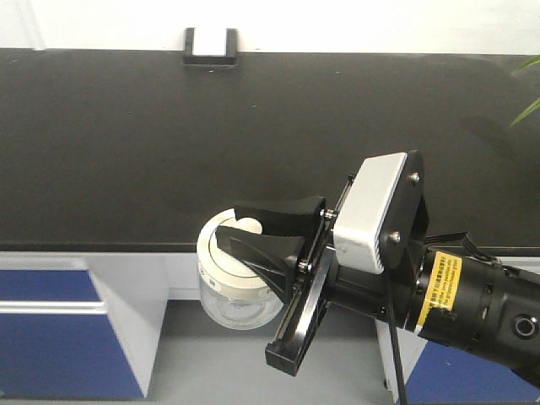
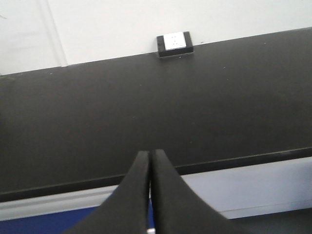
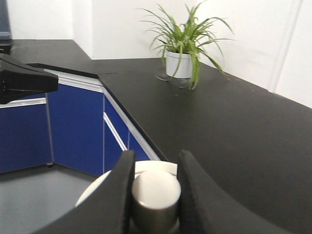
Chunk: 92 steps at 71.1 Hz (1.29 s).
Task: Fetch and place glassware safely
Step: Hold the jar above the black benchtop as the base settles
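**A:** How much of the jar [image 1: 221, 295] shows from the front?

**B:** Its right side is behind the fingers of the right gripper [image 1: 228, 223], and the lower finger covers the lower part of the knob.

**A:** And from the right wrist?

**B:** Only lid and knob. The glass falls below the bottom edge.

**A:** Anything else clipped?

**B:** The plant [image 1: 529, 108], by the front view's right edge, and the left gripper [image 2: 149, 154], by the bottom edge of its own view.

Clear glass jar [image 1: 226, 310], smooth cream-white lid [image 1: 214, 253], matt black countertop [image 1: 169, 143], smooth blue cabinet fronts [image 1: 42, 287]

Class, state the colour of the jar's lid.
Cream-white lid, clearest in the exterior front-facing view.
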{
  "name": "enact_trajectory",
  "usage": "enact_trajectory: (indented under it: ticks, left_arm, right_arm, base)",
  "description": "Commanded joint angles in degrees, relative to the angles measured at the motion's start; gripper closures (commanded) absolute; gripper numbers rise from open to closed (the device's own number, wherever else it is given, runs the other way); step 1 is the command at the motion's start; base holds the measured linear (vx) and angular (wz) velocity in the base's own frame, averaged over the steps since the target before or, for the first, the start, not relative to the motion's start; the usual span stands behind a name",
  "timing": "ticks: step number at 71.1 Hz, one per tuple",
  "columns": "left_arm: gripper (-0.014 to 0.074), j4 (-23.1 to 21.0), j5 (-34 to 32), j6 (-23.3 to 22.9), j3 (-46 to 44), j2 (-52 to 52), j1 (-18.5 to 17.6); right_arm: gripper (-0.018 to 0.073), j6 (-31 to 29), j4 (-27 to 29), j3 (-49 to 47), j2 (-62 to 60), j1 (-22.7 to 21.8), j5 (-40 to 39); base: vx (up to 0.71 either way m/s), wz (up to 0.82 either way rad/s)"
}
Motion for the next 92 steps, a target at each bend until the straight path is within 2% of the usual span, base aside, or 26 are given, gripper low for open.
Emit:
enact_trajectory:
  ticks: [1,40,92]
  left_arm:
    - [0.0603,-0.25,-4.01,-0.09,-1.45,0.56,-0.34]
    - [0.0603,-0.25,-4.01,-0.09,-1.45,0.56,-0.34]
    - [0.0603,-0.25,-4.01,-0.09,-1.45,0.56,-0.34]
  right_arm:
    - [0.0563,-0.17,1.91,-1.81,-1.39,-0.02,-4.73]
    - [0.0563,-0.17,1.91,-1.81,-1.39,-0.02,-4.73]
    - [0.0563,-0.17,1.91,-1.81,-1.39,-0.02,-4.73]
  base:
    - [0.12,-0.25]
    - [0.12,-0.06]
    - [0.13,0.09]
